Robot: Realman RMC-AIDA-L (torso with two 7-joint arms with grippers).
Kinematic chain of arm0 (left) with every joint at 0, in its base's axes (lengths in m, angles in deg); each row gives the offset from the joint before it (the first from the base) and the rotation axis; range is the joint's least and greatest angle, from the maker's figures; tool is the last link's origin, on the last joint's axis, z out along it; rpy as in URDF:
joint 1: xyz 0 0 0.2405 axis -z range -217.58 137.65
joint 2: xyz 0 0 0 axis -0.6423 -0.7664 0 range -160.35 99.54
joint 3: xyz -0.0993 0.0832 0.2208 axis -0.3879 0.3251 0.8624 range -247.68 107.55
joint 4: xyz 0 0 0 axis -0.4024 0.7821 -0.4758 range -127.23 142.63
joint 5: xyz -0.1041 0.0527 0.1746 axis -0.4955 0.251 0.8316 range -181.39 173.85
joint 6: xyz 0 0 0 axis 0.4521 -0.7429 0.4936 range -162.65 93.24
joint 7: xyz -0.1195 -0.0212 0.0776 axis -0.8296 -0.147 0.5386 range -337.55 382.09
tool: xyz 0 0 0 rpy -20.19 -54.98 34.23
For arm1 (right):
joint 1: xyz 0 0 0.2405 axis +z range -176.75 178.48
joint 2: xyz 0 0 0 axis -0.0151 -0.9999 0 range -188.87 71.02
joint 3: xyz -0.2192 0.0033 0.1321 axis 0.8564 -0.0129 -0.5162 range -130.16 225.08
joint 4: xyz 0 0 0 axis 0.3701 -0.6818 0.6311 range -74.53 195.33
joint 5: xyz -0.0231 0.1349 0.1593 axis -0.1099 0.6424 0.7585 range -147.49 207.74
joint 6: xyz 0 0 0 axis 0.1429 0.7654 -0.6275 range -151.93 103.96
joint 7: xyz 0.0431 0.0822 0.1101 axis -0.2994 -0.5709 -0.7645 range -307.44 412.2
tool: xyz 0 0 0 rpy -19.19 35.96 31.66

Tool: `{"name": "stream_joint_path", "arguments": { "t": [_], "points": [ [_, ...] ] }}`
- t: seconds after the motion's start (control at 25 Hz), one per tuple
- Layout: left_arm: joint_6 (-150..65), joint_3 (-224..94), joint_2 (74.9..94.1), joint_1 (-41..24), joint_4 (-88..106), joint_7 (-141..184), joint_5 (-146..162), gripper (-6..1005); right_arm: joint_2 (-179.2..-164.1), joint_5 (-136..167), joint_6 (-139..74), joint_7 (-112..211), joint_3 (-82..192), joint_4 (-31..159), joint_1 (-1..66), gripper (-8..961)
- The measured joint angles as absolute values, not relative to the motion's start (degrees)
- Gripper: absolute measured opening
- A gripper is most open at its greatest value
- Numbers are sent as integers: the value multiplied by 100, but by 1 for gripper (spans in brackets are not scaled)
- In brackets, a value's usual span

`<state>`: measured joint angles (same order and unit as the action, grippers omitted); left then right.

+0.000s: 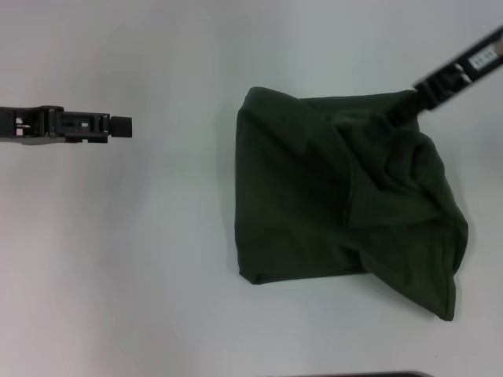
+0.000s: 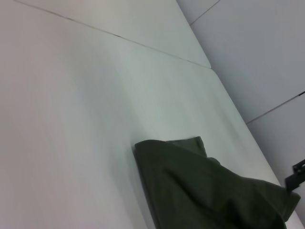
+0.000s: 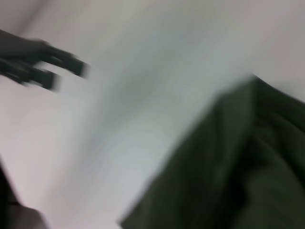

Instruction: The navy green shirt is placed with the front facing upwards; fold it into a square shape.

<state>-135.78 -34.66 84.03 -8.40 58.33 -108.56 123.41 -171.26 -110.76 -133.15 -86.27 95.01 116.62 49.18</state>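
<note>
The navy green shirt (image 1: 330, 204) lies as a rough, rumpled square on the right half of the white table (image 1: 157, 259), with no lettering showing. Its far right corner lies under my right gripper (image 1: 402, 110), which is part open above the cloth there. My left gripper (image 1: 122, 126) hovers over bare table well left of the shirt, touching nothing. In the right wrist view the left gripper (image 3: 66, 74) shows as two separate dark prongs, open. The left wrist view shows the shirt's (image 2: 209, 191) far left folded corner.
Bare white table stretches to the left of and in front of the shirt. A seam (image 2: 119, 36) crosses the tabletop, and the table's far edge (image 2: 238, 114) drops to a grey floor. A dark strip (image 1: 385, 375) shows at the head view's bottom edge.
</note>
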Motion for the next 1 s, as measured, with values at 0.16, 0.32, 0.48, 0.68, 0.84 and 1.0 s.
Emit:
{"name": "stream_joint_path", "arguments": {
  "t": [0.16,0.32,0.48,0.68,0.84,1.0],
  "points": [
    [-13542,-3464,8368,-751,5725,-10858,12340,800,-17079,-11765,-13306,-8706,9475,11829,4855,611],
    [-13541,-3463,8347,-666,5648,-10862,12347,799,-17082,-12074,-13220,-8704,9390,11919,4902,611],
    [-13541,-3464,8351,-653,5639,-10863,12365,798,-17177,-12067,-13100,-8676,9442,11865,4919,612],
    [-13539,-3465,8345,-672,5630,-10880,12355,796,-17232,-12072,-13063,-8654,9522,11853,4930,613],
    [-13495,-3465,8343,-668,5567,-10883,12357,795,-17229,-12064,-13122,-8637,9485,11891,4945,609],
    [-13435,-3452,8341,-629,5467,-10867,12370,794,-17220,-12060,-13187,-8628,9426,11919,4964,604]
  ]
}}
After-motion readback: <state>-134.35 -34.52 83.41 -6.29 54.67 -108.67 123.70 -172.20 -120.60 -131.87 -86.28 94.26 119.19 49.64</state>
